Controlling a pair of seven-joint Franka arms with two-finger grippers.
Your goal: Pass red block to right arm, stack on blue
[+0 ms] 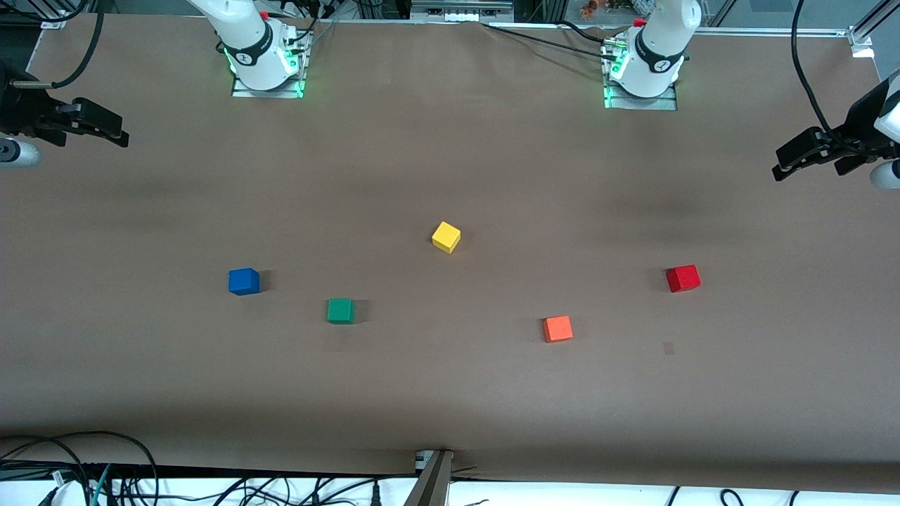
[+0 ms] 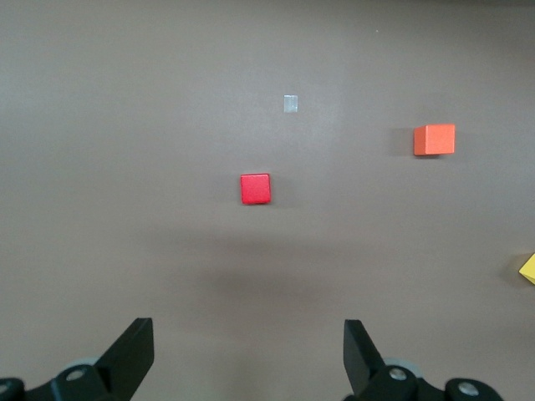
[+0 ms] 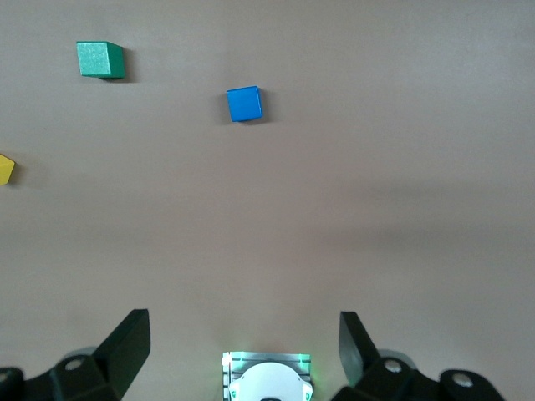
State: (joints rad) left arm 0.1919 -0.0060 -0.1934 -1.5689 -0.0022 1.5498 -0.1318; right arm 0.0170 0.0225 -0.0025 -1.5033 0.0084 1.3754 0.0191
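Five cubes sit apart on the brown tabletop (image 1: 450, 393). The red block (image 1: 683, 278) lies toward the left arm's end, with the orange cube (image 1: 557, 329) at about its 8 o'clock in the front view, nearer the front camera. The blue cube (image 1: 244, 281) lies toward the right arm's end, the green cube (image 1: 340, 310) at about its 4 o'clock, slightly nearer the camera. The yellow cube (image 1: 446, 237) sits mid-table, farther from the camera than the rest.

Only the front view shows all five cubes and both arms at once. The left gripper (image 1: 808, 153) hangs over the left arm's end of the tabletop, the right gripper (image 1: 95, 125) over the right arm's end; both arms wait.

The left wrist view shows the left gripper's fingers (image 2: 134, 351) spread wide and holding nothing, with the red block at roughly 12 o'clock from them, plus a small pale patch (image 2: 291, 104) on the tabletop near it. The right wrist view shows the right gripper's fingers (image 3: 129, 344) likewise released, and the arm's own base (image 3: 267, 380), lit green.
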